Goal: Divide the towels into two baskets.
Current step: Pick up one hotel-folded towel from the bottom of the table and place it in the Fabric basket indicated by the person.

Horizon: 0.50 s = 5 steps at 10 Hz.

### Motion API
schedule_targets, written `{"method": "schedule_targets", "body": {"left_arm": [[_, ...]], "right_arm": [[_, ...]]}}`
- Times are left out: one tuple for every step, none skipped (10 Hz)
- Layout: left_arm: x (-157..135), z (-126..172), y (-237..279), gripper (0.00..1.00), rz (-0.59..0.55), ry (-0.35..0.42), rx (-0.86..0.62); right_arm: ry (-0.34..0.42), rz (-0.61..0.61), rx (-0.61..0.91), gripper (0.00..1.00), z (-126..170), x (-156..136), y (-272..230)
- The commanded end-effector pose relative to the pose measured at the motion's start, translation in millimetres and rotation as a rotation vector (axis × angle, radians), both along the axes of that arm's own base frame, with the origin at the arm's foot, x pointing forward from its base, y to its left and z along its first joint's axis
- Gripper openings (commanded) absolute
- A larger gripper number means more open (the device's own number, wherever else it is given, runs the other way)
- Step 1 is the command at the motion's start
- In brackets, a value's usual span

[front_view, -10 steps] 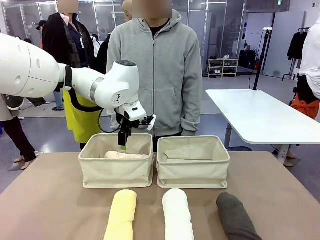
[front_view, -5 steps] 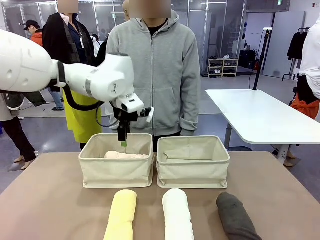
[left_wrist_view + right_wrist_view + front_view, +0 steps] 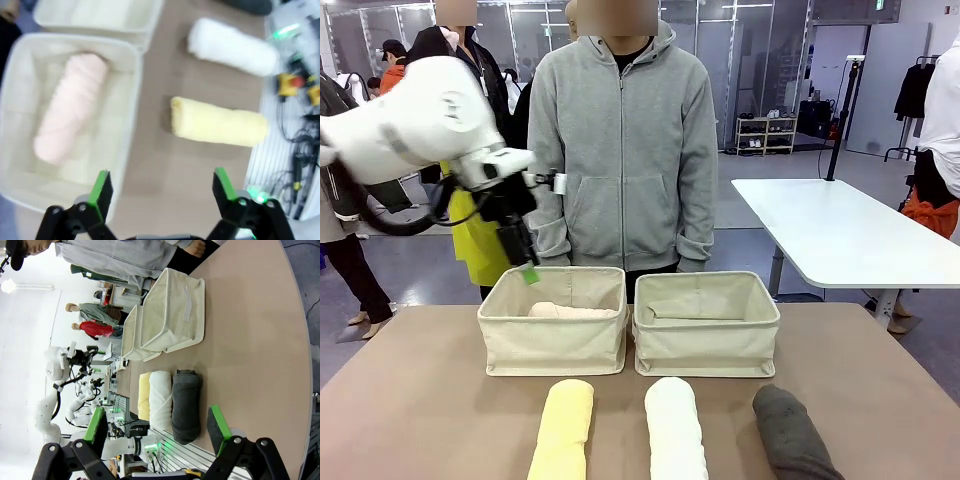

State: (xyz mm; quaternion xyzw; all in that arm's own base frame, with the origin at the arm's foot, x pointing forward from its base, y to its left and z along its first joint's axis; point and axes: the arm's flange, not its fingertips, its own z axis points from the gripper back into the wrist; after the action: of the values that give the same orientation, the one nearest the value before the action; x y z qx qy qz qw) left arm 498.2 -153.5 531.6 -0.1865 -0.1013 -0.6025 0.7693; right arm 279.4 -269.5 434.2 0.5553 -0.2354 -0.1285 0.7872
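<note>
My left tool hangs in the air over the far left corner of the left basket, fingers pointing down, jaws spread wide with nothing between them. Looking down along those fingers, I see the pink towel lying lengthwise on the floor of that basket, clear of my pads. From the front, only its top edge peeks over the near wall.

The right basket sits just beside the left one, their walls nearly touching, both at the middle of the table.

On my side of the baskets, three rolls lie in a row on the bare table, each pointing toward me. The yellow towel is in front of the left basket and the white towel in front of the right one. The grey towel lies farther to my right, past the right basket's corner.

My right tool is held up in the air at the table's right side, jaws also wide apart and holding nothing, with the grey towel the nearest roll ahead of it.

A person in a grey hoodie stands at the far edge, right behind the baskets.
</note>
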Motion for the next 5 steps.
{"method": "schedule_targets", "body": {"left_arm": [[-40, -20, 49, 1.00, 0.007, 0.155, -0.161], [-51, -25, 79, 1.00, 0.065, 0.233, -0.236], [-62, -33, 113, 1.00, 0.134, 0.291, -0.312], [-78, -44, 156, 1.00, 0.247, 0.343, -0.404], [-96, -59, 193, 1.00, 0.340, 0.392, -0.490]], "right_arm": [[-0.011, 0.000, 0.006, 1.00, 3, -1, 1], [-0.011, 0.000, 0.006, 1.00, 3, -1, 1], [-0.011, 0.000, 0.006, 1.00, 3, -1, 1], [-0.011, 0.000, 0.006, 1.00, 3, -1, 1], [-0.011, 0.000, 0.006, 1.00, 3, -1, 1]]}}
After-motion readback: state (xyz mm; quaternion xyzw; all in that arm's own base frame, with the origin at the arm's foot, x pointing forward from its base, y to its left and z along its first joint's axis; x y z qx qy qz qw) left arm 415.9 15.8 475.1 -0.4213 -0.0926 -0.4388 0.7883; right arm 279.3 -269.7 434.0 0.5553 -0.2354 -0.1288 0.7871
